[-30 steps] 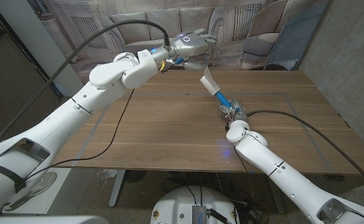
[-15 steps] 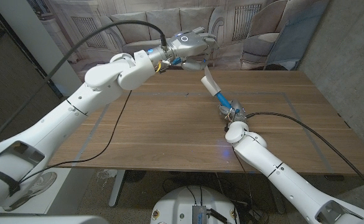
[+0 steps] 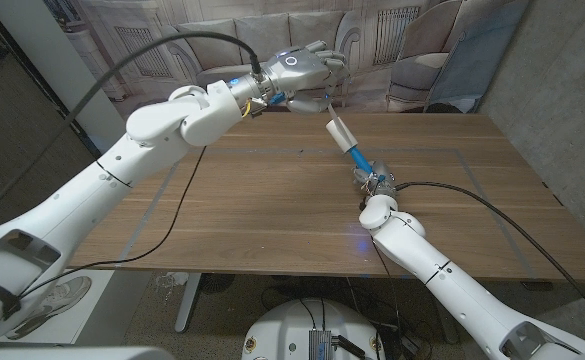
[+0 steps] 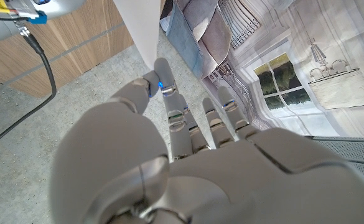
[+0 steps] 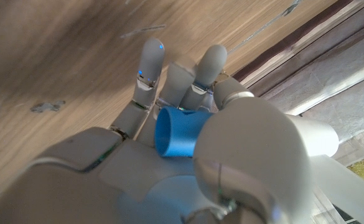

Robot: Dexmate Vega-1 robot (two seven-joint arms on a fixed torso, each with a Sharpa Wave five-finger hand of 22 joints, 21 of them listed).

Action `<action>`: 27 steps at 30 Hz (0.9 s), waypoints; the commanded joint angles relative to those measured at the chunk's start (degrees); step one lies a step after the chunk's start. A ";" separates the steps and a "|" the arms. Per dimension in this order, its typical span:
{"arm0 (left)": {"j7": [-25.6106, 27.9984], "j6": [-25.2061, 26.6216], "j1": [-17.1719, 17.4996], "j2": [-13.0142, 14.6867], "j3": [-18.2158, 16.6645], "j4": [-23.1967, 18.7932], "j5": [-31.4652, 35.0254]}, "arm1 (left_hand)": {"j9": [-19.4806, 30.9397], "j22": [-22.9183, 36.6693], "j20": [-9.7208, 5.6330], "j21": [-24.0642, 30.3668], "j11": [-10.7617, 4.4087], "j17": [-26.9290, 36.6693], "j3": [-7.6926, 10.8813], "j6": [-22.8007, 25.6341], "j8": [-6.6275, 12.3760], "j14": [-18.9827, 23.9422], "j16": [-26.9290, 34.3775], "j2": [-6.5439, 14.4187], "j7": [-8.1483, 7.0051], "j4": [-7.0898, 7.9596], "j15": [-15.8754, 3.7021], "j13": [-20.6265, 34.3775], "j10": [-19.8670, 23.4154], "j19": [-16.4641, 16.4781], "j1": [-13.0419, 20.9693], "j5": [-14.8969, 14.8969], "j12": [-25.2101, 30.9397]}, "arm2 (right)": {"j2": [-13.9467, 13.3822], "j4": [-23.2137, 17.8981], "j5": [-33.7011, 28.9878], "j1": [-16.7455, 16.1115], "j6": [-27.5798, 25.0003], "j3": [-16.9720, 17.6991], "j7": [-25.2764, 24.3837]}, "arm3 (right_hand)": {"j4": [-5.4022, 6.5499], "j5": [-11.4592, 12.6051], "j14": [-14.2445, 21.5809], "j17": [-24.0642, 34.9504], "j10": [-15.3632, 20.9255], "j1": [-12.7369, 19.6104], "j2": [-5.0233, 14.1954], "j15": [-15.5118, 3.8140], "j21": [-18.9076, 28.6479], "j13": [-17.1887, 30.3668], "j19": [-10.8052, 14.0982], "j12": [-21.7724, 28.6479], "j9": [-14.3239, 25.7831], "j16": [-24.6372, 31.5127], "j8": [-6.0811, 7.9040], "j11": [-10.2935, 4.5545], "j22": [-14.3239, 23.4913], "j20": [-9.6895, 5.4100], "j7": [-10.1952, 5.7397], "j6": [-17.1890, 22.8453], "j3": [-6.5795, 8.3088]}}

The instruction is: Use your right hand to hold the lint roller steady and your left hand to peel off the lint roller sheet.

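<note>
The lint roller (image 3: 347, 145) slants up from the table (image 3: 272, 215), its blue handle low and its white head high. My right hand (image 3: 375, 185) grips the handle's lower end near the table's middle right. In the right wrist view the blue handle (image 5: 174, 132) sits inside my right hand's (image 5: 126, 168) curled fingers, with the white head (image 5: 315, 140) beyond. My left hand (image 3: 304, 70) is raised over the table's far edge, above and left of the roller. It pinches the white sheet (image 3: 329, 104), which runs down to the head. The left wrist view shows the sheet (image 4: 143, 31) caught between fingertips of my left hand (image 4: 188, 155).
A black cable (image 3: 187, 215) from the left arm hangs over the table's left half. Another cable (image 3: 492, 200) trails across the right side. A printed sofa backdrop and a grey panel (image 3: 472, 70) stand behind the far edge.
My left hand has lifted slightly up and away from the roller, drawing the sheet out into a longer, thinner strip. My right hand and the handle have stayed put.
</note>
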 commanded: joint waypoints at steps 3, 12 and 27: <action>1.58 -1.08 1.00 1.60 -1.30 -0.61 -0.71 | 0.30 0.07 -0.14 0.51 -0.28 0.42 0.34 0.21 0.50 0.19 -0.01 0.31 -0.57 0.02 -7.18 0.12 0.43 -0.33 -0.06 0.22 0.40 | 1.63 1.38 -0.16 0.42 0.50 0.87 -3.10 | -0.01 0.05 -0.22 0.23 1.96 -0.23 0.49 -0.44 0.01 -0.07 0.34 0.32 0.33 0.57 0.26 1.97 0.06 -7.38 8.14 8.32 0.49; 2.71 -2.55 0.79 2.22 -1.52 -0.06 -1.18 | 0.16 0.07 -0.23 0.63 -0.31 0.50 0.32 0.40 0.58 0.18 -0.04 0.22 -0.67 -0.05 -7.27 0.12 0.36 -0.38 -0.13 0.25 0.38 | 2.55 2.43 -0.50 1.10 0.47 1.00 -4.54 | 0.03 0.03 -0.26 0.30 1.86 -0.33 0.46 -0.44 0.00 0.24 0.29 0.64 0.41 0.92 0.31 1.96 0.08 -7.38 8.17 8.39 0.68; 5.15 -4.01 1.03 2.83 -2.18 -0.09 -1.46 | 0.03 0.06 -0.18 0.87 -0.32 0.65 0.35 0.23 0.59 0.23 -0.07 0.15 -0.79 -0.06 -7.34 0.14 0.38 -0.43 -0.30 0.32 0.42 | 3.26 3.96 -0.32 2.24 0.01 1.72 -5.42 | 0.04 0.03 -0.41 0.18 1.94 -0.52 0.38 -0.44 0.02 0.01 0.22 0.85 0.38 1.27 0.28 1.93 0.12 -7.37 8.27 8.47 1.00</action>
